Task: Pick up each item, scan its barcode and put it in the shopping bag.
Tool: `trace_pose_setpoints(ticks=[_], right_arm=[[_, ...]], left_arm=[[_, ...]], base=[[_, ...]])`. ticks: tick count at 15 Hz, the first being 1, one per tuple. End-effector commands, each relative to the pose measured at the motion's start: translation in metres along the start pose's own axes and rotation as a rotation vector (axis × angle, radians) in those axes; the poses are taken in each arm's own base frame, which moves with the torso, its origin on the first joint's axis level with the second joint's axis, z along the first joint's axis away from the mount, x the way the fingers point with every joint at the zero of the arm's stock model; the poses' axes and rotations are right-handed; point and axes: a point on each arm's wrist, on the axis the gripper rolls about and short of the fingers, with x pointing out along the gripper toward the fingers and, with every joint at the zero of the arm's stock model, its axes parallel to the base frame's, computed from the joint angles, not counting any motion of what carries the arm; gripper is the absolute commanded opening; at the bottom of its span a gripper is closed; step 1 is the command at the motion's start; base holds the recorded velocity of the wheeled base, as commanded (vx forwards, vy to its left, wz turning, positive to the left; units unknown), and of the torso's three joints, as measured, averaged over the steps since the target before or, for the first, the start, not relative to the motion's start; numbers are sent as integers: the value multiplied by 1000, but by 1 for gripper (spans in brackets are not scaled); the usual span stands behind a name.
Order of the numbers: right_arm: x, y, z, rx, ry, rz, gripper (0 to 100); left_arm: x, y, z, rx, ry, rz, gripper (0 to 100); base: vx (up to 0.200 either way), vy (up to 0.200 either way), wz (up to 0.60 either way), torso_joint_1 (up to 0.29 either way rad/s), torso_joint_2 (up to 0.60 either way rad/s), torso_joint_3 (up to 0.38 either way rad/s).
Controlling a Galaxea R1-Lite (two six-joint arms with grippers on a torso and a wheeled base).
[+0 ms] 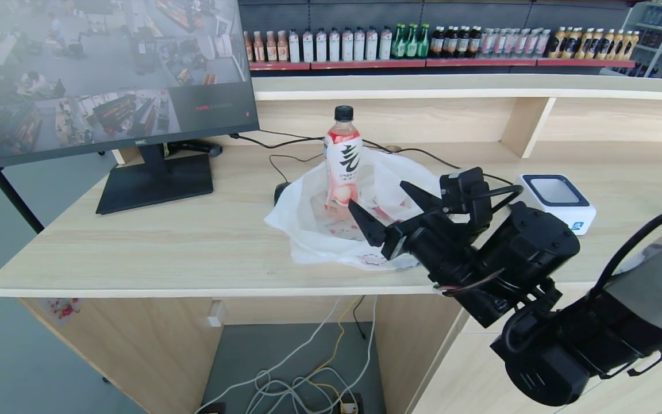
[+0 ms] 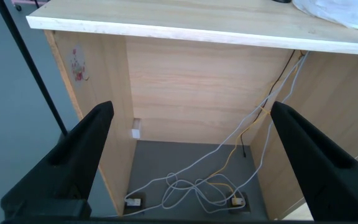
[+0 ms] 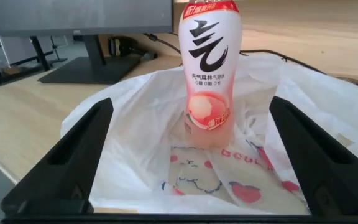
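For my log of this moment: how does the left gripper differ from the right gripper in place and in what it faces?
Place: the right gripper is at the counter, close to the shopping bag; the left gripper is out in front of the counter. Facing: the right gripper points at the bottle standing in the bag; the left gripper points at the cables under the counter. Both are open and empty.

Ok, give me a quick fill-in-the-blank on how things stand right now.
1. The bottle stands upright inside the ____ on the counter.
2. The right pincer is ____ and holds nothing.
3. The scanner sits on the robot's ____ side of the bottle.
4. The left pincer faces the space under the counter, where loose ____ lie.
Missing: shopping bag; open; right; cables.
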Motion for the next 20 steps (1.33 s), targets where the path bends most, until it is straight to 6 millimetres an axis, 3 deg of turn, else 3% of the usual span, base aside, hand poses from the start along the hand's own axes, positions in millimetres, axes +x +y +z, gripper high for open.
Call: trace_pose_setpoints(ticks=[1,6,11,20], right_arm=[[-23,3,12,3,23,12,100],[-41,9,8,6,79,35,100],[-58,2,23,2,67,17,100],[-61,0,29,1,52,12,100]], left_arm=[[0,0,0,0,0,1,100],[0,0,0,-2,0,1,100],[0,0,0,-2,0,1,100],[0,0,0,-2,0,1,100]], base=[[0,0,0,0,0,0],[0,0,0,0,0,0],[0,0,0,0,0,0],[0,-22,0,1,0,1]])
